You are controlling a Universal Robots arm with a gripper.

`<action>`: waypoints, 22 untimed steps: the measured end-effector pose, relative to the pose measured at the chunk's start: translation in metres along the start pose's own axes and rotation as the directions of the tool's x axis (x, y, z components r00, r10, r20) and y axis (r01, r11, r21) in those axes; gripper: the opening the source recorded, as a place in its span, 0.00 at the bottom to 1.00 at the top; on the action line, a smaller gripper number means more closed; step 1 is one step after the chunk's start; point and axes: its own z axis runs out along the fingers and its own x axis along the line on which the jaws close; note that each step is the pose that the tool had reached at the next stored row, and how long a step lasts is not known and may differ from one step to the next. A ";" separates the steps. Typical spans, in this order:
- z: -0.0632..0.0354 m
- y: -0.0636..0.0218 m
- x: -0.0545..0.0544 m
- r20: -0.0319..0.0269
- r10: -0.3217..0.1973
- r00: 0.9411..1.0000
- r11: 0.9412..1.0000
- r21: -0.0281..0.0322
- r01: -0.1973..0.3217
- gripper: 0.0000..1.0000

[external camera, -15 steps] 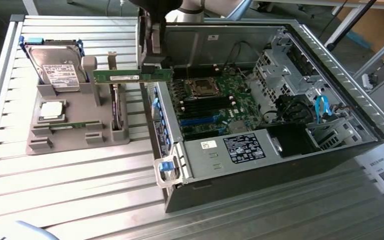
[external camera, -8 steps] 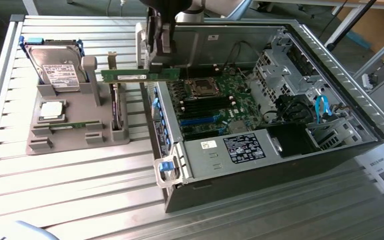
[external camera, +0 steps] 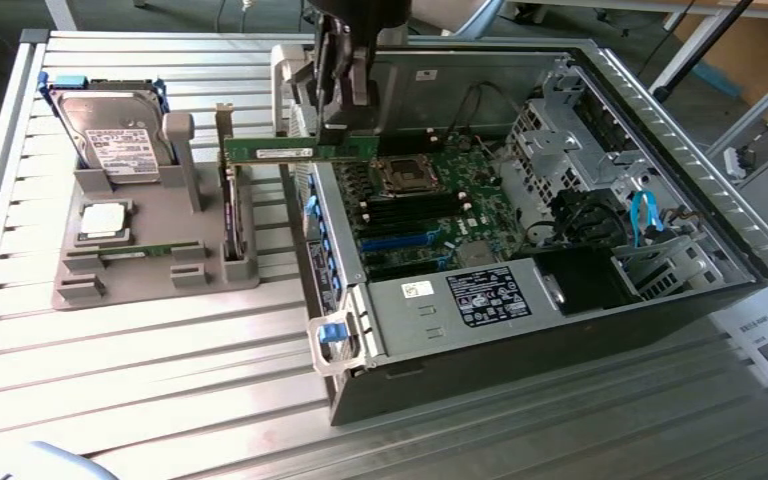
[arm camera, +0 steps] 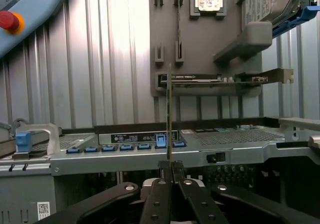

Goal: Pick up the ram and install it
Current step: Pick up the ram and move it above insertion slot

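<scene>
Hand [arm camera: 170, 168] clenched on ram [external camera: 293, 152], held in air upper centre of ext. view, over case [external camera: 411, 320] edge. I'd keep it level, parallel w/ slots [external camera: 381, 207], no twist, slow approach.

You have open room above the case [external camera: 651, 110]: its side is off and nothing covers the board [external camera: 451, 200]. The gripper [external camera: 335, 135], clamped on the ram [external camera: 271, 151], hangs over the case wall [arm camera: 150, 155] at the exterior view's left, and one end of the ram reaches out past this wall. Inside, the drive cage [external camera: 551, 130], a black housing [external camera: 584, 215] and the labelled cover [external camera: 491, 295] stand around the board. Outside, the upright card [external camera: 233, 210] in the grey holder [external camera: 131, 285] stands near the ram's end. Between holder and case you find a narrow strip of table [external camera: 277, 290].
</scene>
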 end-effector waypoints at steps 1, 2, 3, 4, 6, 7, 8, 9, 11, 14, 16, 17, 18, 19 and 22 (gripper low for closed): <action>-0.0001 -0.0028 0.000 0.000 0.000 1.000 1.000 0.000 0.000 0.11; -0.0002 -0.0056 0.000 0.000 0.000 1.000 1.000 0.000 0.000 0.11; -0.0003 -0.0086 0.000 0.000 -0.001 1.000 1.000 -0.001 0.001 0.11; -0.0004 -0.0116 -0.001 0.000 -0.001 1.000 1.000 -0.001 0.001 0.11; -0.0007 -0.0176 -0.001 0.000 -0.001 1.000 1.000 -0.002 0.001 0.11; -0.0007 -0.0206 -0.001 0.000 -0.001 1.000 1.000 -0.002 0.001 0.11; -0.0008 -0.0235 -0.001 0.000 -0.002 1.000 1.000 -0.002 0.002 0.11; -0.0009 -0.0261 -0.001 0.000 -0.002 1.000 1.000 -0.003 0.002 0.11; -0.0011 -0.0314 -0.002 0.000 -0.002 1.000 1.000 -0.003 0.002 0.11; -0.0014 -0.0391 -0.002 0.000 -0.003 1.000 1.000 -0.004 0.003 0.11; -0.0016 -0.0439 -0.002 0.000 -0.003 1.000 1.000 -0.004 0.003 0.11; -0.0017 -0.0467 -0.002 0.000 -0.003 1.000 1.000 -0.004 0.003 0.11; -0.0018 -0.0496 -0.002 0.000 -0.004 1.000 1.000 -0.005 0.004 0.11; -0.0019 -0.0526 -0.003 0.000 -0.004 1.000 1.000 -0.005 0.004 0.11; -0.0022 -0.0616 -0.003 0.000 -0.004 1.000 1.000 -0.006 0.004 0.11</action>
